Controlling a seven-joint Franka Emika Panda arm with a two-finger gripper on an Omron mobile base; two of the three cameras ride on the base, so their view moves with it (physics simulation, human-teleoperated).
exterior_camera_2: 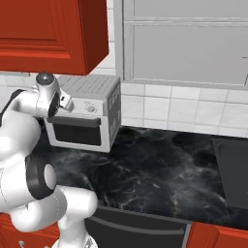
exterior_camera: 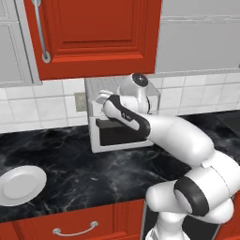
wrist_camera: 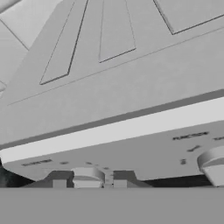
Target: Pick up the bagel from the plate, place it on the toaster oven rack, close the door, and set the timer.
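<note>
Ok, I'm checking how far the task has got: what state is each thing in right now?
door: closed.
plate: on the counter, nothing on it.
gripper: at the oven's control panel, jaws either side of a knob, grip unclear.
red cabinet: shut.
drawer: shut.

Counter: from my feed I see a black marbled counter [exterior_camera: 70,159] running along the tiled wall, above red drawers.
Oven: a white toaster oven [exterior_camera_2: 92,109] stands on it at the back against the tiles, its door [exterior_camera_2: 77,131] shut.
Plate: a white plate [exterior_camera: 21,184] lies near the front edge, well apart from the oven, to its left.
</note>
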